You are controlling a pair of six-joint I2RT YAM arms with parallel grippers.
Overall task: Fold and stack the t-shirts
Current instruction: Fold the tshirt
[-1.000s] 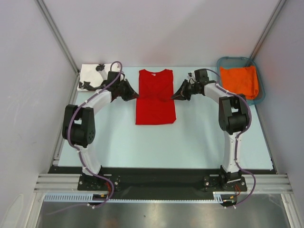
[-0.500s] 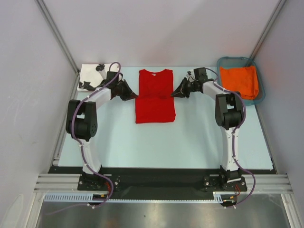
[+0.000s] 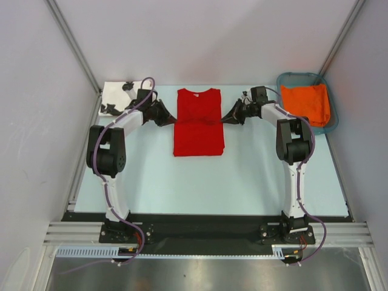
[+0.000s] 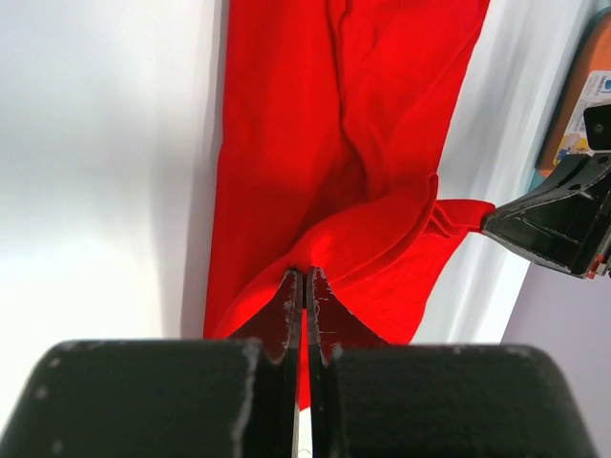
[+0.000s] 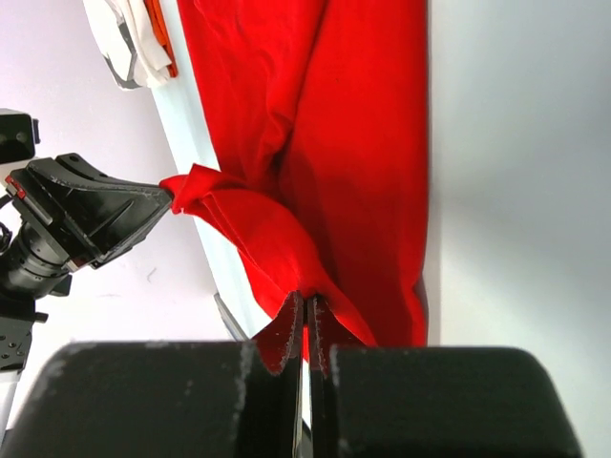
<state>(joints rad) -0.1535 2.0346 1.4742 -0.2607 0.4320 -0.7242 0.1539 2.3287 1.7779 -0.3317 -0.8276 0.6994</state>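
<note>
The red t-shirt (image 3: 198, 121) lies lengthwise on the table, its sides folded in. My left gripper (image 3: 174, 120) is shut on its left edge about midway down; the left wrist view shows the jaws pinching a raised ridge of red cloth (image 4: 344, 162). My right gripper (image 3: 222, 120) is shut on the right edge opposite, jaws pinching the red cloth (image 5: 315, 124) in the right wrist view. Each wrist view shows the other gripper across the shirt. The white t-shirt with black shapes (image 3: 118, 97) lies folded at the back left, partly behind the left arm.
A teal plastic basket (image 3: 290, 78) at the back right holds an orange cloth (image 3: 307, 102). Grey walls enclose the table on three sides. The arm bases sit at the near edge.
Both grippers have moved slightly toward the back of the table along the shirt's edges, lowering the pinched cloth a little. The arms' elbows have drawn in.
</note>
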